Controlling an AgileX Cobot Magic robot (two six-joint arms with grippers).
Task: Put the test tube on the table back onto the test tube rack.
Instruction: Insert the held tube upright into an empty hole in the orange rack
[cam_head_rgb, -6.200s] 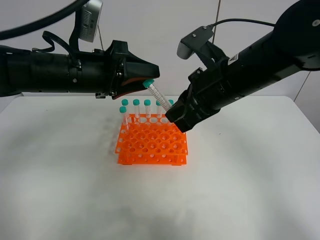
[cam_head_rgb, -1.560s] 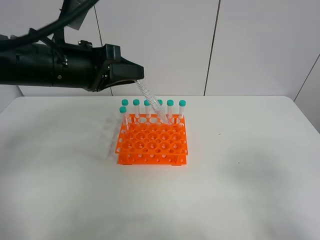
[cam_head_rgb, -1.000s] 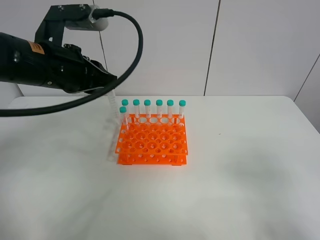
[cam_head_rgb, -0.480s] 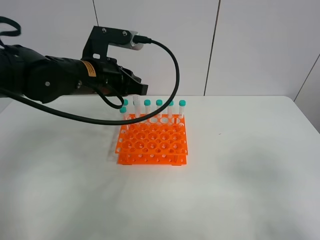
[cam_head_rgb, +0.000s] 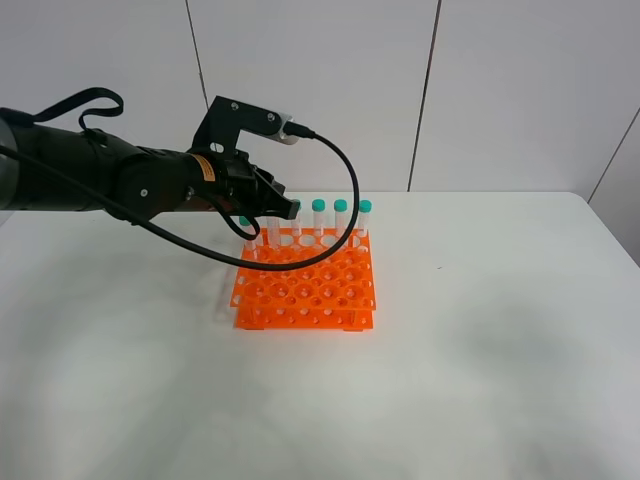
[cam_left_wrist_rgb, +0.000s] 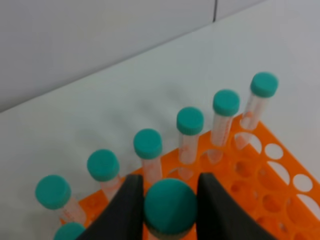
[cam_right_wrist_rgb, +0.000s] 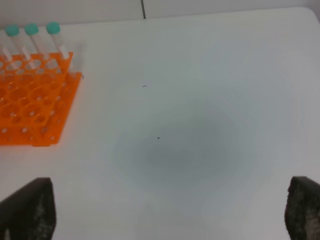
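The white bench (cam_head_rgb: 480, 350) carries the orange test tube rack (cam_head_rgb: 320, 290) just off centre, toward 9 o'clock. The left arm (cam_head_rgb: 100, 180) reaches in from 9 o'clock, and its left claw (cam_head_rgb: 270, 207) hangs over the rack's 11 o'clock corner. That claw grips the test tube (cam_left_wrist_rgb: 170, 207) upright by its teal cap, a finger on each side, just on the 6 o'clock side of the capped tubes (cam_left_wrist_rgb: 190, 121) along the rack's 12 o'clock edge. Whether its tip sits in a hole cannot be told. The right claw (cam_right_wrist_rgb: 165, 210) is spread wide over bare bench, the rack toward its 10 o'clock.
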